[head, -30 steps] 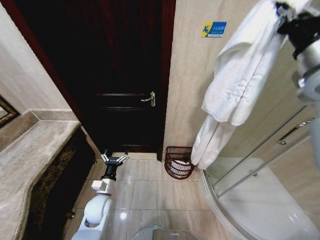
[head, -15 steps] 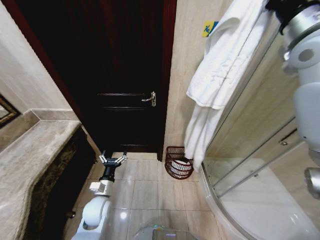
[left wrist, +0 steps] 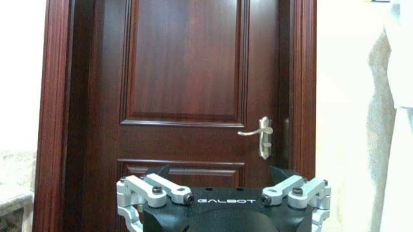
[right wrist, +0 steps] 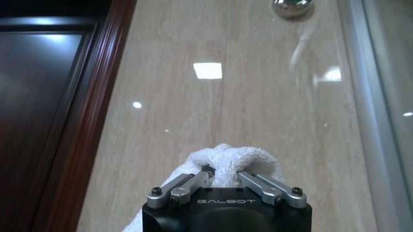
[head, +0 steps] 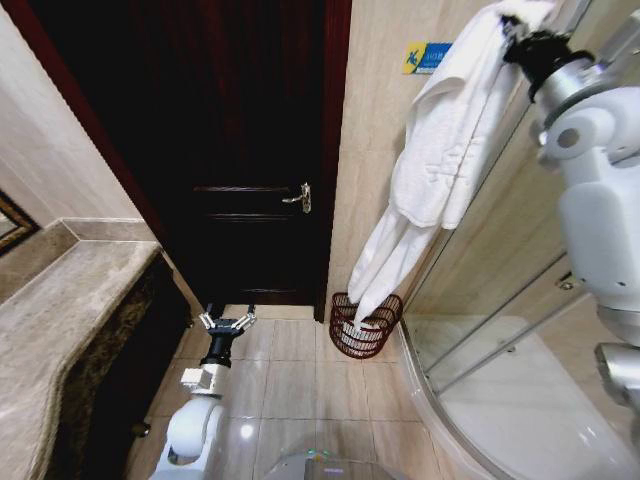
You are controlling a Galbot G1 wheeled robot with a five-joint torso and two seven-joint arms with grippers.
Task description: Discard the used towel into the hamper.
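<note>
Towel [head: 440, 150], white and thick, hangs in long folds from the right gripper [head: 520, 30], which is raised high by the tiled wall beside the glass shower enclosure [head: 520, 300]. Its lowest end reaches down to the rim of the hamper [head: 362, 328]; whether it touches the wire or hangs just above it cannot be told. In the right wrist view the right gripper's fingers [right wrist: 184, 186] are drawn close together with a bunch of the white cloth [right wrist: 226, 162] pinched between them, the pale wall behind.

The hamper, a dark reddish-brown wire basket, stands on the tiled floor [head: 290, 385] in the corner where the wall meets the shower enclosure, just beside the dark wooden door [head: 250, 150]. Something white lies inside it.

The left gripper [head: 227, 322] is held low over the floor in front of the door, well apart from the hamper, with its fingers spread wide and nothing between them. In the left wrist view the left gripper [left wrist: 223, 191] faces the door panel [left wrist: 187, 63] and its metal handle [left wrist: 261, 135]. A stone counter [head: 70, 320] runs along the robot's left side.
</note>
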